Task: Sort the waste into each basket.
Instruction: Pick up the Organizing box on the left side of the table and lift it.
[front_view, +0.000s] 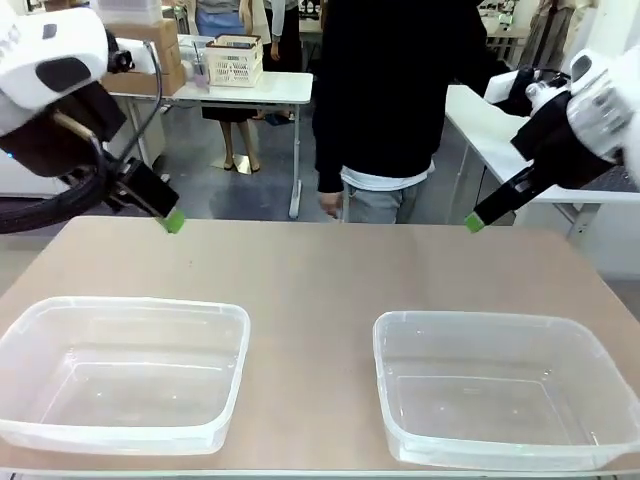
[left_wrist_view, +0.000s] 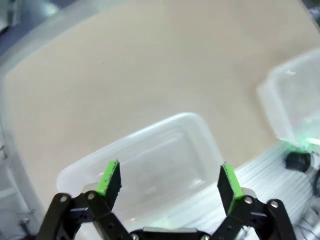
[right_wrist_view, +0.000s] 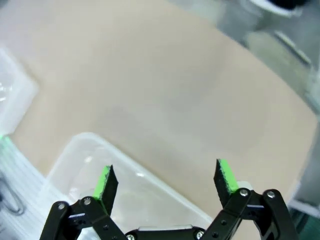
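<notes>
Both tubs, left tub (front_view: 120, 370) and right tub (front_view: 505, 385), sit empty on the surface (front_view: 310, 280), no waste in view; left gripper (left_wrist_view: 170, 182) and right gripper (right_wrist_view: 166, 181) hang raised, fingers spread and empty, likely awaiting items from the person (front_view: 390, 100).

The tabletop (front_view: 320, 270) lies bare across its far half and down the strip between the two tubs. At the near edge, the left tub (front_view: 120, 372) and the right tub (front_view: 500, 388) stand well apart, their rims walling the near corners. A person (front_view: 385, 100) blocks the far middle.
</notes>
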